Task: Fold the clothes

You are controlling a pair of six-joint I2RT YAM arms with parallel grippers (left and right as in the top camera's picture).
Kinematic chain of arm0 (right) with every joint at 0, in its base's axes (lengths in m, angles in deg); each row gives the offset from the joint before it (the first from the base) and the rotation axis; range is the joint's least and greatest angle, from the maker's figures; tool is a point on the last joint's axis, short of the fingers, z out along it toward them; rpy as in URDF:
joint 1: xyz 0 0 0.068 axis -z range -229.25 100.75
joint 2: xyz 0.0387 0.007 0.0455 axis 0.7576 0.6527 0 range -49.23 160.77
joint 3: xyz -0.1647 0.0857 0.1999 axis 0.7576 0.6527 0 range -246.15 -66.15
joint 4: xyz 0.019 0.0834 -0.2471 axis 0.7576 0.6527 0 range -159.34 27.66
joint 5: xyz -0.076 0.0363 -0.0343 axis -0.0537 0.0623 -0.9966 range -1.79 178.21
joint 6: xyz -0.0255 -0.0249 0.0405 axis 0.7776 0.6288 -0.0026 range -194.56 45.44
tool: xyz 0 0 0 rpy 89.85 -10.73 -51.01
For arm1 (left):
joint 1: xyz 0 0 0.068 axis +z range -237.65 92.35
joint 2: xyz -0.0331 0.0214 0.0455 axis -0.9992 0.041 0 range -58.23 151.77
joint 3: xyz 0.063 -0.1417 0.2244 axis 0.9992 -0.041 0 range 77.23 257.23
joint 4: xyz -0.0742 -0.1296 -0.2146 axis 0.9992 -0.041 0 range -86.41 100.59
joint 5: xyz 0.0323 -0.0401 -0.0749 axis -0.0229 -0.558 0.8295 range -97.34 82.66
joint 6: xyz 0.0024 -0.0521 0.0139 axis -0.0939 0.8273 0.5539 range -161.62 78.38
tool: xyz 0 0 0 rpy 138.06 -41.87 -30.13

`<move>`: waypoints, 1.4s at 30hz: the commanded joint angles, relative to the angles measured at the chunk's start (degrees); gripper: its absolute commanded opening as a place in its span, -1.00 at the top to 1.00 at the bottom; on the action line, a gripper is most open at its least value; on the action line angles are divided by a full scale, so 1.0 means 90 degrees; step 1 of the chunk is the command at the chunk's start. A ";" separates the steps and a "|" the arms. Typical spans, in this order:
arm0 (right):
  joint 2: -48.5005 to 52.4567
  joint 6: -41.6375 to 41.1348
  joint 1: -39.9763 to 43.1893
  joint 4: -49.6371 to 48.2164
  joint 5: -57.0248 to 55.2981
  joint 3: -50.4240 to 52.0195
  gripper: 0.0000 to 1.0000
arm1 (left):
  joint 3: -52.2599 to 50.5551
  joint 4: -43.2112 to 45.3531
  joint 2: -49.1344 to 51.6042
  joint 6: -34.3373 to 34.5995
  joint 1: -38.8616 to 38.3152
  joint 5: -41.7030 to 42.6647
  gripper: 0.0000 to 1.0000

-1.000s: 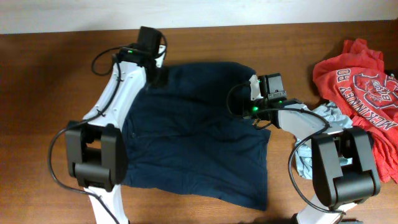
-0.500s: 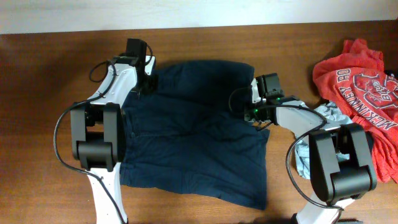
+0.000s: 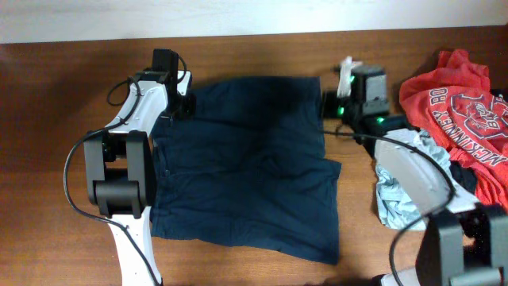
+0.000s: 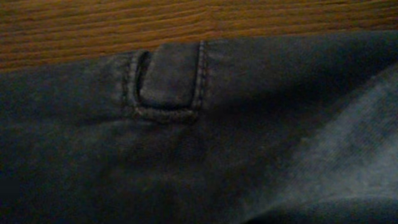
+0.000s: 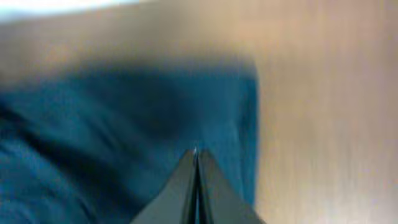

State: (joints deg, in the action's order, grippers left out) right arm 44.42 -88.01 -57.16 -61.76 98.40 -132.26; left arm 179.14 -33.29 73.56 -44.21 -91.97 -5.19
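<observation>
The wooden table (image 3: pixel 63 159) carries the shorts (image 3: pixel 246 175) spread flat across its middle, waistband toward the left and hems toward the right. A red shirt (image 3: pixel 456 111) and a pale blue cloth (image 3: pixel 393 199) are heaped at the right, the shirt well apart from the shorts. The left gripper (image 3: pixel 180 110) sits at the far left corner of the waistband. Its fingers are hidden from its own camera (which shows only dark fabric, a strip of wood beyond it and a belt loop (image 4: pixel 169 78)), and it is closed, by the look of it on that corner. The right gripper (image 5: pixel 196 154) is shut and moving above the table, just off the far right corner, holding no cloth. The step in hand looks like bringing the right gripper to the far right corner, so that both far corners can be carried over. To do it well, each pinch should catch every layer, and the arms should rise together and level so the top edge is taut. They should then travel toward the robot and lay edge on edge without dragging the lower half
</observation>
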 commanded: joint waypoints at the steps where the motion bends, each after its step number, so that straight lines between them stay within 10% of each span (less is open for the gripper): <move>1: 0.0449 -0.0092 -0.0019 -0.0648 0.0593 -0.0039 0.92 | -0.0063 -0.0078 0.0359 -0.0104 0.0104 -0.0041 0.99; 16: 0.3453 -0.0806 -0.0092 -0.3113 0.0634 -0.0124 0.92 | -0.0063 -0.0151 0.0359 -0.0102 0.0104 -0.0044 0.99; 24: 0.3682 -0.0653 0.0605 -0.2152 -0.1695 -0.0644 0.92 | -0.0063 -0.0347 0.0359 -0.0420 0.0119 -0.0068 0.99; 34: 0.3118 0.0474 0.1209 -0.0593 -0.0068 -0.1246 0.91 | 0.0039 -0.0437 0.0342 -0.0537 0.0117 -0.0209 0.99; 42: 0.2480 0.0440 0.1205 -0.0274 0.2650 -0.1331 -0.04 | 0.0423 -0.0542 0.0318 -0.0537 0.0019 -0.0092 0.98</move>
State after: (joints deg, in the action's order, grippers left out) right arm 68.85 -84.45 -45.92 -62.99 111.02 -143.01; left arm 181.98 -38.25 74.56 -48.08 -91.75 -5.41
